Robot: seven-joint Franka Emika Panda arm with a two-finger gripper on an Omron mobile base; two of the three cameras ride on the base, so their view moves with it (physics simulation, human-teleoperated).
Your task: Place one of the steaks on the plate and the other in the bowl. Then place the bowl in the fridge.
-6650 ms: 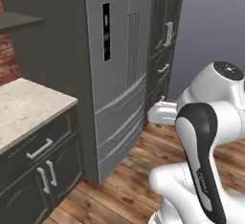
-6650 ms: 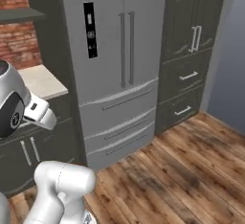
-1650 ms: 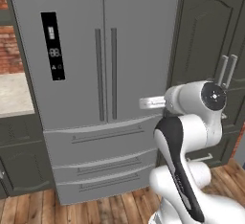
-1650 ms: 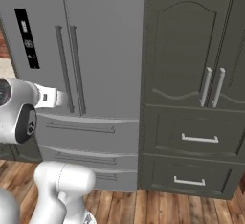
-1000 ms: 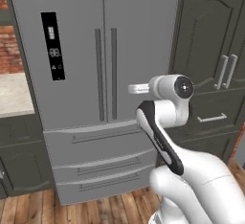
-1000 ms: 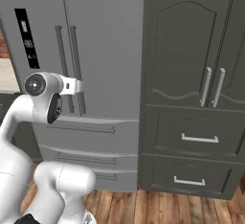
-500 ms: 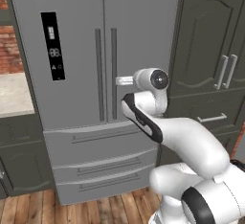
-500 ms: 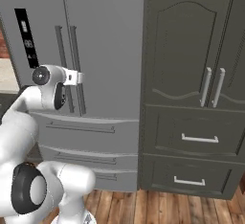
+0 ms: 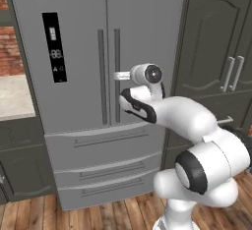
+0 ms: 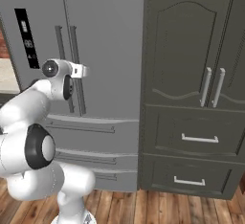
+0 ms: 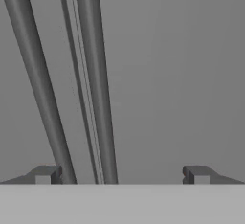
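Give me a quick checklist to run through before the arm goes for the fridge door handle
1. Gripper open: ok.
2. Nothing held between the fingers: ok.
3. Fridge doors shut, both handles free: ok.
4. Right door handle lies between the fingertips: ok, though off centre, near the left tip.
5. Fingers touching the handle: cannot tell.
6. Bowl ready to go in: cannot tell.

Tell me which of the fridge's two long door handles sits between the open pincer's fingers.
The right-door handle of the fridge. In the hand view it stands between the two fingertips of the pincer, while the left-door handle crosses beside the left fingertip.
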